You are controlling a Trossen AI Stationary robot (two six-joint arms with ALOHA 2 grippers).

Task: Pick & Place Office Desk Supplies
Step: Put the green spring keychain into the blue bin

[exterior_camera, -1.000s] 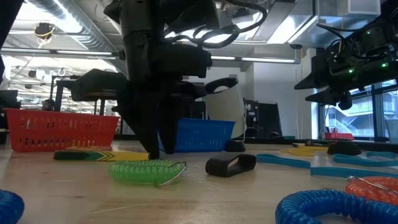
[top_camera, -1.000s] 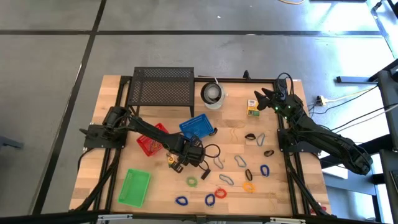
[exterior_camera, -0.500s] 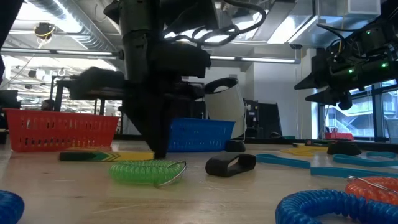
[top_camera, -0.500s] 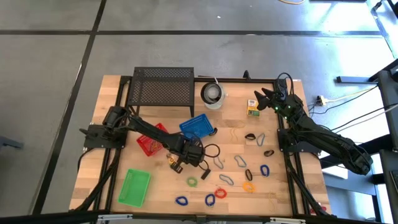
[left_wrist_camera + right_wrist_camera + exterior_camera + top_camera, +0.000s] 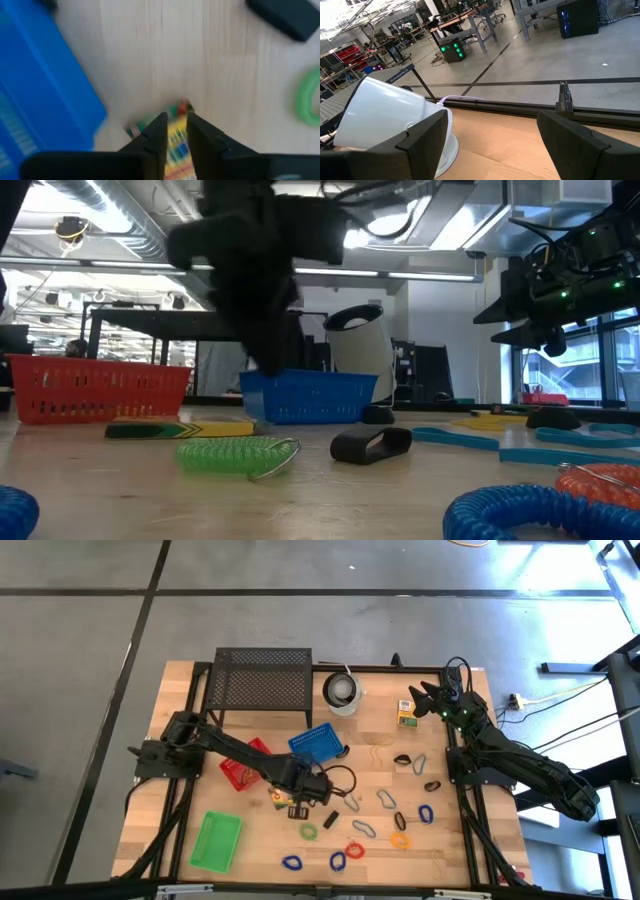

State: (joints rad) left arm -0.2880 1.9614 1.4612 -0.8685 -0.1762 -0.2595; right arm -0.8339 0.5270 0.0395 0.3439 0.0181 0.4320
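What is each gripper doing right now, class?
Left gripper: slightly open, holding nothing; the crayon box lies beneath it.
Right gripper: wide open, empty.

Open-plan lab: workbenches, ceiling ducts

black mesh stand, white cup, red basket

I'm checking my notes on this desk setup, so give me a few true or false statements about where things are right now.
1. The crayon box near the blue basket lies flat on the table. True.
2. The white cup stands on top of the mesh stand. False: it stands on the table beside the stand.
3. The right end effector is open. True.
4. The green coiled loop is inside the blue basket. False: it lies on the table in front of it.
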